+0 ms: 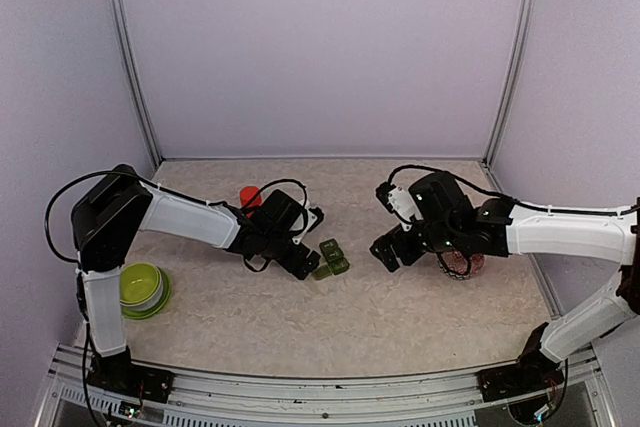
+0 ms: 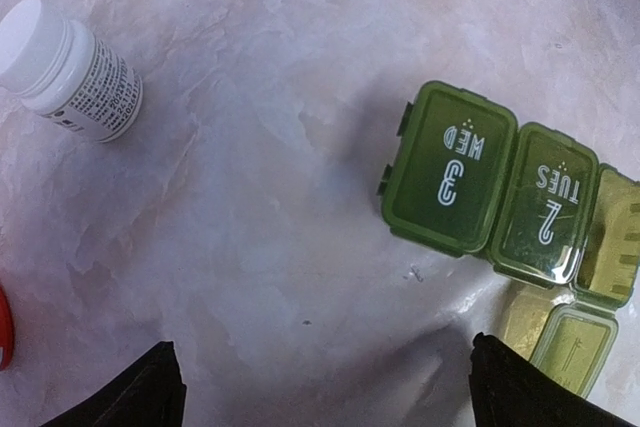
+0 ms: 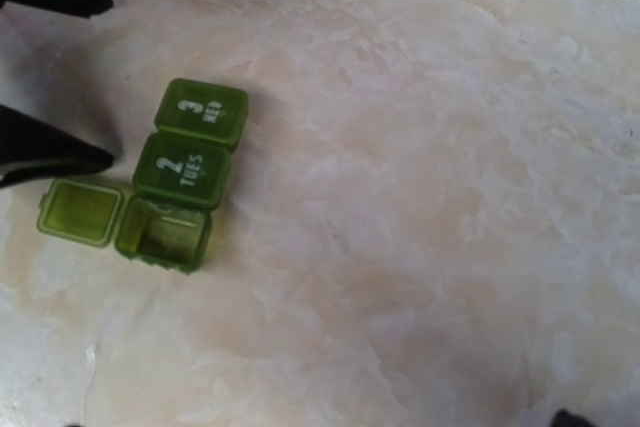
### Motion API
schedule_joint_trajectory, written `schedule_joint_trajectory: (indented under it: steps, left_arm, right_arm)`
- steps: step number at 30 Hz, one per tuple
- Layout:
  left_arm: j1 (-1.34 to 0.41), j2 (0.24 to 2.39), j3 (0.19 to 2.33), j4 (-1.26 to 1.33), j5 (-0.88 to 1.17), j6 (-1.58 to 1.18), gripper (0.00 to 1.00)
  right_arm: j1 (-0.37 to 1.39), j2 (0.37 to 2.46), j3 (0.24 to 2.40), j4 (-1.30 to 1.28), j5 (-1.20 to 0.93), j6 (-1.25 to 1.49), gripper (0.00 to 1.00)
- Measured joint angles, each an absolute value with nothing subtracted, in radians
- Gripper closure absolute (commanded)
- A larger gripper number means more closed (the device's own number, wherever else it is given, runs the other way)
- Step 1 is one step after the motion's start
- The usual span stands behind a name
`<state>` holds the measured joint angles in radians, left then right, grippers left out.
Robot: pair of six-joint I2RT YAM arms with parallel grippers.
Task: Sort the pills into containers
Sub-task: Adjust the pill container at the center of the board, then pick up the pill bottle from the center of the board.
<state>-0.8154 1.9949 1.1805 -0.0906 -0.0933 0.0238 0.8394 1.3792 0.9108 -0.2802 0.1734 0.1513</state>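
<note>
**One compartment open, pills still to go in**

The pill organizer [image 1: 329, 259] lies near the middle of the table [image 1: 400, 327], with its end compartment [image 3: 165, 237] open and the TUES and WED lids shut. The left gripper [image 1: 298, 267], just beside it, and the right gripper [image 1: 388, 252] both gape wide and hold nothing. The next move is likely fetching a pill, though none shows here.

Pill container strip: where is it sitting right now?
In the top view, the container strip lies mid-table, just right of the left gripper, with the red bottle farther back.
</note>
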Motion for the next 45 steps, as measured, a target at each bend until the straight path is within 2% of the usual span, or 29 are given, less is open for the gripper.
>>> schedule_joint_trajectory:
  steps: [7, 12, 19, 34, 41, 45]
  left_arm:
    - [-0.797, 1.974, 1.180, -0.088, -0.156, -0.017, 0.01]
    - [-0.754, 1.865, 1.181, -0.069, -0.223, -0.035, 0.01]
    - [-0.628, 1.753, 1.229, -0.051, -0.270, -0.077, 0.01]
    - [-0.499, 1.800, 1.269, -0.106, -0.237, -0.085, 0.04]
    - [-0.469, 1.855, 1.269, -0.119, -0.202, -0.086, 0.08]
    - [-0.465, 1.868, 1.282, -0.128, -0.185, -0.086, 0.15]
  right_arm:
    - [0.833, 1.320, 0.858, -0.248, 0.187, 0.183, 0.00]
    - [0.823, 1.282, 0.829, -0.207, 0.165, 0.195, 0.00]
    - [0.820, 1.299, 0.829, -0.173, 0.073, 0.197, 0.00]
    - [0.820, 1.328, 0.828, -0.169, 0.019, 0.196, 0.00]
    - [0.820, 1.328, 0.819, -0.165, 0.015, 0.197, 0.00]
    - [0.820, 1.328, 0.819, -0.163, 0.014, 0.196, 0.00]
